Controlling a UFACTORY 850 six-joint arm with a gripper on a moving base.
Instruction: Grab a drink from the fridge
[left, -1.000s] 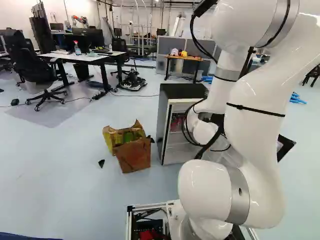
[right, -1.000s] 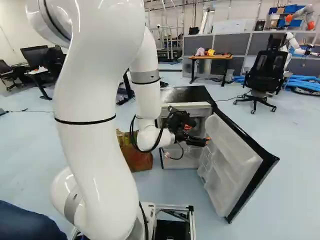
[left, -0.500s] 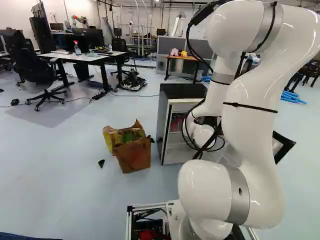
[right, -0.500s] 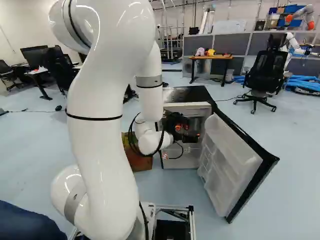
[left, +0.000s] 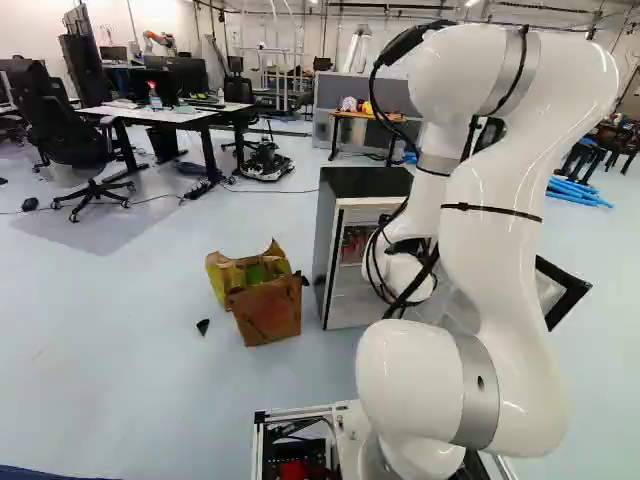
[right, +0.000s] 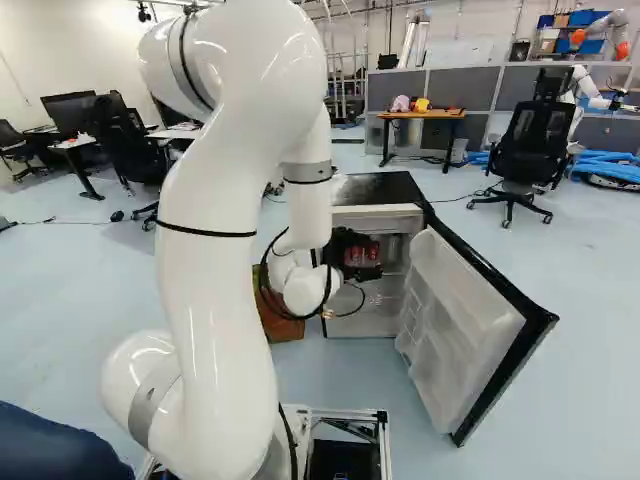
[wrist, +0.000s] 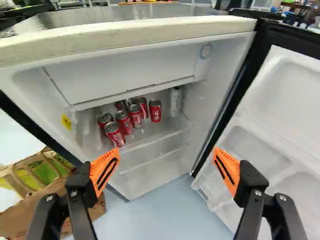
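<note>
Just outside the mini fridge (wrist: 130, 42), the black gripper (wrist: 166, 162) stands wide open with nothing between its orange pads (wrist: 106, 170), presumably spread so that a can may pass between them. The drinks sit inside the fridge: a cluster of red soda cans (wrist: 123, 121) stands on the fridge's upper shelf (wrist: 165, 131), towards the wall away from the hinge, while a silver-white can (wrist: 176, 101) stands deeper in the fridge, on its hinge side. That shelf carries them under the fridge's freezer compartment (wrist: 125, 75), which leaves only a low gap to reach through.

The fridge door (right: 460, 310) is swung well out, giving the white arm (right: 210, 270) room at the fridge's mouth. A brown paper bag (left: 270, 310) rests on the floor beside the fridge, opposite the door.

Reaching in looks like the step in hand; no drink is gripped. The gripper probably needs to shift towards the fridge's non-hinge wall, then go in level. Packed so closely, neighbouring cans could be knocked by a spread finger.
</note>
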